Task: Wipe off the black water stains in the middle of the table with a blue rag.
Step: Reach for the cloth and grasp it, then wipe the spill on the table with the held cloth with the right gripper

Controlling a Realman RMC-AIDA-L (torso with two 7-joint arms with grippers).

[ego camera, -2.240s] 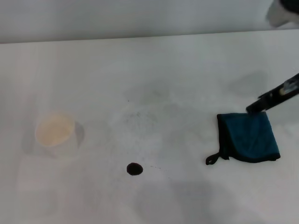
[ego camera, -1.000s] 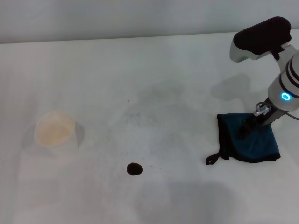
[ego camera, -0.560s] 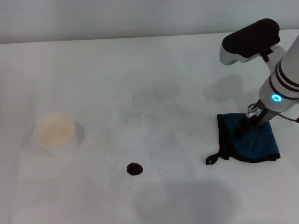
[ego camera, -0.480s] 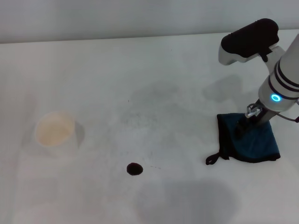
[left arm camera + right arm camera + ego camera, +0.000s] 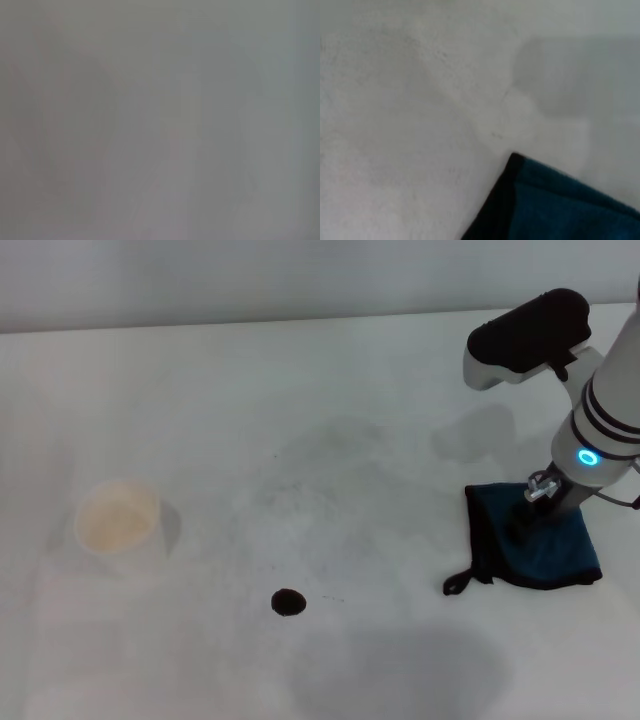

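Observation:
The black water stain (image 5: 288,602) is a small round blot on the white table (image 5: 330,390), front of centre. The blue rag (image 5: 540,545), folded with black edging and a loop at its near-left corner, lies flat at the right. My right gripper (image 5: 520,524) is down at the rag's upper-left part, touching or just above it. The right wrist view shows one rag corner (image 5: 555,210) on the table (image 5: 395,125). The left gripper is out of view; the left wrist view is blank grey.
A white paper cup (image 5: 118,520) stands at the left. Faint grey smears (image 5: 330,480) spread over the table's middle. The table's far edge (image 5: 300,322) meets a grey wall.
My right arm has come in from the right edge and lowered over the rag, then crept slightly left. The rag, stain and cup have not moved.

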